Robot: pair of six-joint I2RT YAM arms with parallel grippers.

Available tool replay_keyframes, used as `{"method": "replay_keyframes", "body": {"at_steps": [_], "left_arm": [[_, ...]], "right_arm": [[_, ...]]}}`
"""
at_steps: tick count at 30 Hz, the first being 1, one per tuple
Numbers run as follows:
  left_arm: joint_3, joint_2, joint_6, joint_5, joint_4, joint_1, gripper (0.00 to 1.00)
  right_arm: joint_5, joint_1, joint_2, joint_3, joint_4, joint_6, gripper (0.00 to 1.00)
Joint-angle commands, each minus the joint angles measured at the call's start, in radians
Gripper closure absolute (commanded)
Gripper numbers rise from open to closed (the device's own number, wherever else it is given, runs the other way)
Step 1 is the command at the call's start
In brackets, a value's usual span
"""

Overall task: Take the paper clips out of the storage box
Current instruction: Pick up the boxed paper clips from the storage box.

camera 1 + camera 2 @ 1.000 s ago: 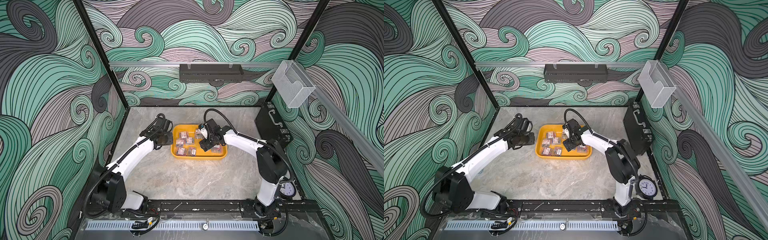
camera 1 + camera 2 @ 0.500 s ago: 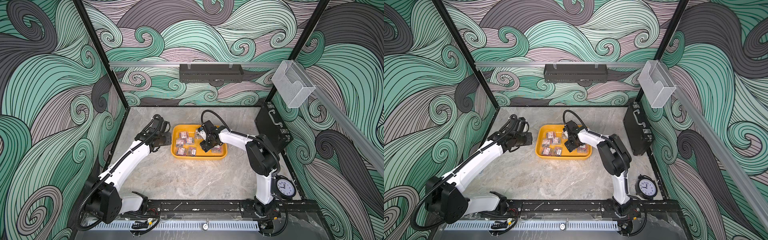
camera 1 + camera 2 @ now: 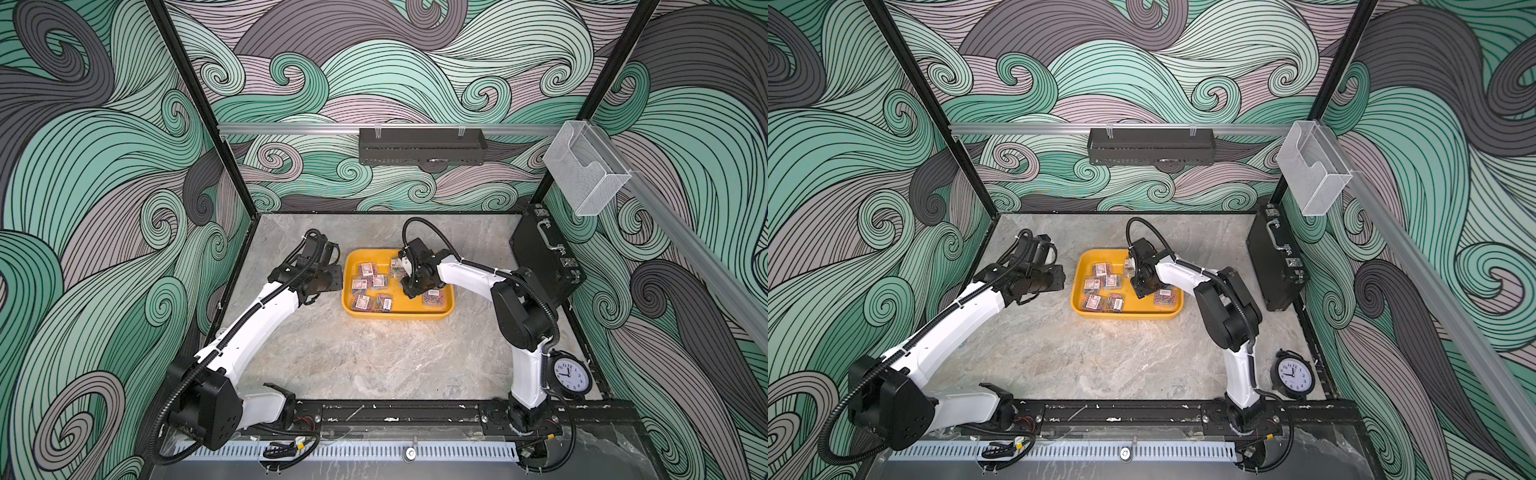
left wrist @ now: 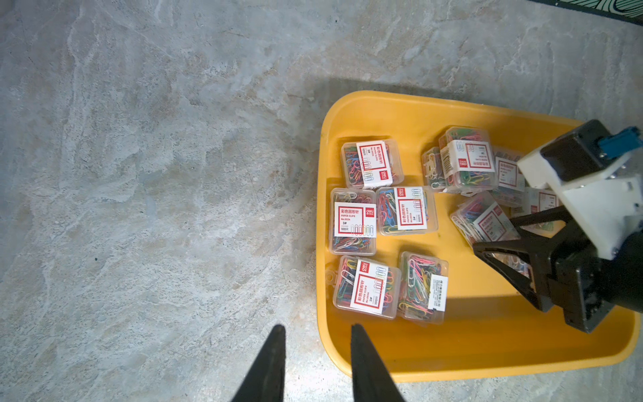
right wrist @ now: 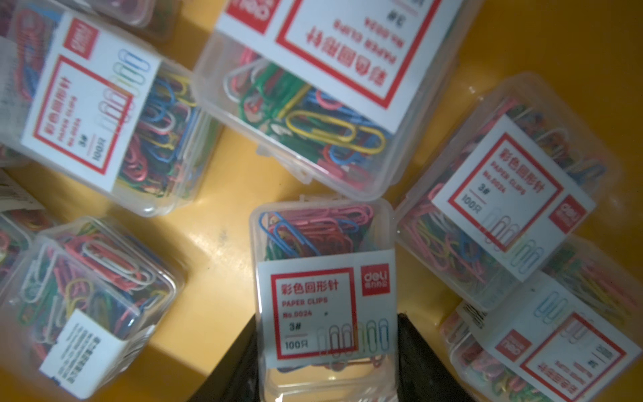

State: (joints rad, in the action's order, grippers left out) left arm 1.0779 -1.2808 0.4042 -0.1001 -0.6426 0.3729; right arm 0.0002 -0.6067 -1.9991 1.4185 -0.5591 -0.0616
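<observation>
The right gripper (image 5: 328,320), wide open a second earlier, had closed on one box of paper clips (image 5: 323,264) lying between its jaws inside the yellow storage box (image 4: 452,351), apparently ready to lift it out, while the left gripper (image 4: 316,334) hung slightly parted, empty, beside the rim.

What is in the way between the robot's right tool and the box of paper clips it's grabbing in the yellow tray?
Nothing visible. The right tool has one clip box between its fingers, which sit against its two sides. The other boxes lie close by, but none is in between.
</observation>
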Motion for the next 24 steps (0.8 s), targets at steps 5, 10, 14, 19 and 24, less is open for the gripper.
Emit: {"method": "replay_keyframes", "body": {"at_steps": [5, 10, 14, 19, 24], "left_arm": [[-0.002, 0.037, 0.014, 0.018, 0.0, -0.006, 0.68], [-0.013, 0.044, 0.02, 0.028, 0.015, -0.006, 0.69], [-0.024, 0.056, 0.025, 0.025, 0.026, -0.007, 0.69], [-0.038, 0.072, 0.029, 0.017, 0.043, -0.006, 0.69], [-0.032, 0.065, 0.026, 0.012, 0.038, -0.006, 0.69]], "right_arm": [[0.003, -0.012, 0.113, -0.012, -0.033, -0.062, 0.52], [0.022, -0.032, 0.159, -0.013, -0.062, -0.088, 0.52], [0.068, -0.064, 0.215, -0.028, -0.09, -0.153, 0.52], [0.158, -0.152, 0.308, -0.097, -0.112, -0.312, 0.52], [0.209, -0.275, 0.387, -0.183, -0.1, -0.476, 0.54]]}}
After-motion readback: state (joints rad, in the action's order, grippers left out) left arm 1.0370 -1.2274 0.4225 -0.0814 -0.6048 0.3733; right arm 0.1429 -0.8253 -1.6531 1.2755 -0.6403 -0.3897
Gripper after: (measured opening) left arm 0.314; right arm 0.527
